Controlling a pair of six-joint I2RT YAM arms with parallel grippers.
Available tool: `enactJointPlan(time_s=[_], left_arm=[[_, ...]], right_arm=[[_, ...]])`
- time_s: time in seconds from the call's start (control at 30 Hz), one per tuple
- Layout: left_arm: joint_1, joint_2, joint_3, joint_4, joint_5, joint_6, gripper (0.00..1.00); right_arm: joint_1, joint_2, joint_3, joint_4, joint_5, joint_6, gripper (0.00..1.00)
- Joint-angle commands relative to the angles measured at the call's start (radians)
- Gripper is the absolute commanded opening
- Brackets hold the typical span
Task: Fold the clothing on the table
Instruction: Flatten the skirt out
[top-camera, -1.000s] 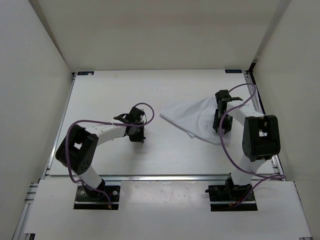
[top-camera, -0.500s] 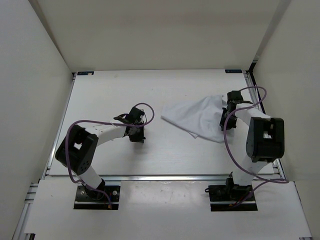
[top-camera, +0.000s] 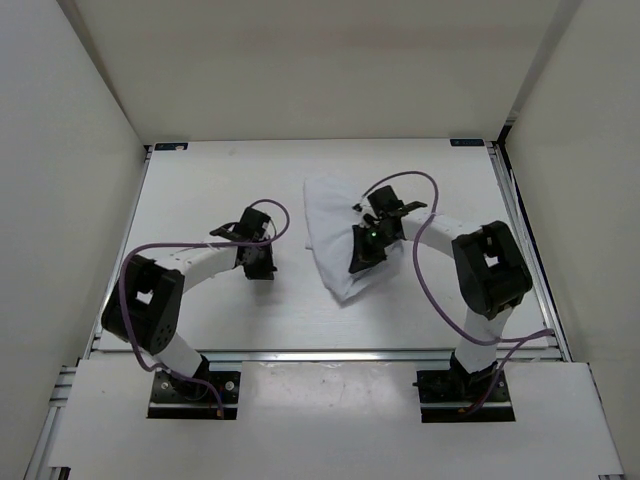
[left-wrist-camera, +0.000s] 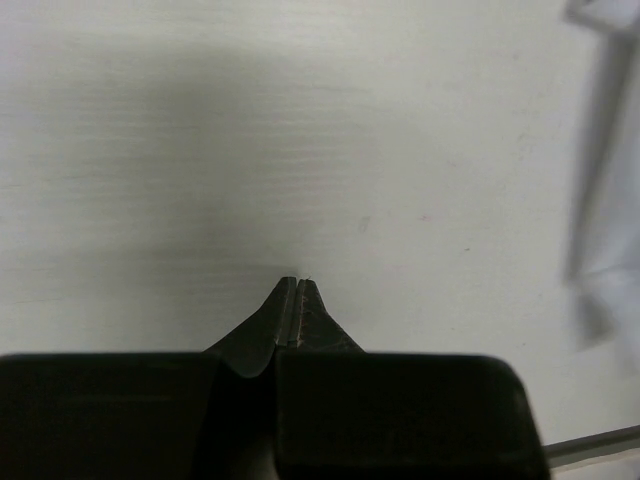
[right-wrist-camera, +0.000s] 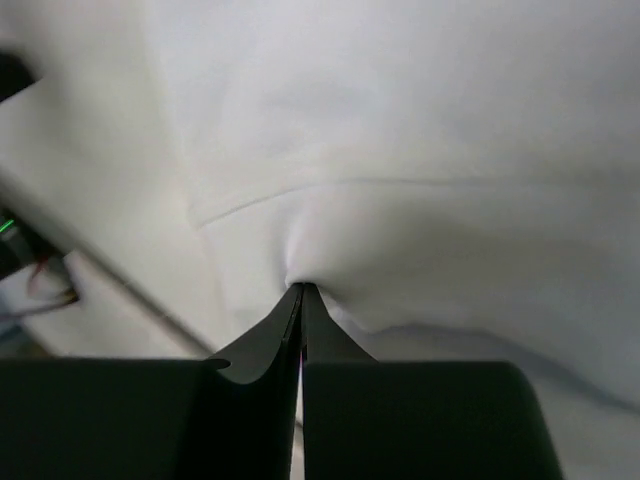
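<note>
White cloth (top-camera: 326, 228) lies bunched mid-frame on the tabletop (top-camera: 200, 190), the right pincer (top-camera: 357, 266) clamped on a fold (left pincer (top-camera: 257, 272) closed, empty, leftward), so folding looks begun, far from finished.

Enclosure: three plain off-white walls. The back wall (top-camera: 320, 70) runs across the top of the frame, with the left wall (top-camera: 50, 220) and right wall (top-camera: 595, 220) at the sides, and they meet in shadowed seams at the upper corners. The table (top-camera: 200, 190), matte white, fills the centre, edged by silver aluminium rails (top-camera: 330, 353). Two small black corner pieces (top-camera: 466, 142) sit at its far corners. A white panel (top-camera: 330, 420) spans the bottom. Lighting is even and diffuse, with soft shadows.
</note>
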Motion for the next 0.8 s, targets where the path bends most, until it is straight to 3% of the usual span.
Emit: enactJointPlan(time_s=[0.0, 0.1, 0.23, 0.3, 0.4, 0.6, 0.77], left_arm=[[0.068, -0.111, 0.016, -0.025, 0.030, 0.009, 0.00], [0.110, -0.189, 0.023, -0.038, 0.068, -0.008, 0.00], [0.102, -0.262, -0.006, -0.028, 0.171, -0.089, 0.09], [0.075, -0.299, -0.065, -0.002, 0.205, -0.140, 0.22], [0.042, -0.318, -0.141, 0.048, 0.263, -0.216, 0.39], [0.035, -0.289, -0.213, 0.122, 0.317, -0.313, 0.49], [0.022, -0.227, -0.265, 0.303, 0.401, -0.474, 0.51]], right_arm=[[0.057, -0.015, 0.057, 0.070, -0.327, 0.042, 0.00], [0.009, -0.093, 0.050, 0.146, -0.381, 0.102, 0.23], [-0.112, -0.233, 0.064, 0.102, -0.312, 0.081, 0.35], [-0.170, -0.275, 0.069, 0.050, -0.249, 0.049, 0.40], [-0.248, -0.316, 0.044, -0.004, -0.172, 0.015, 0.39], [-0.368, -0.331, -0.031, -0.015, -0.105, 0.010, 0.45], [-0.428, -0.267, -0.069, 0.030, -0.137, 0.073, 0.47]])
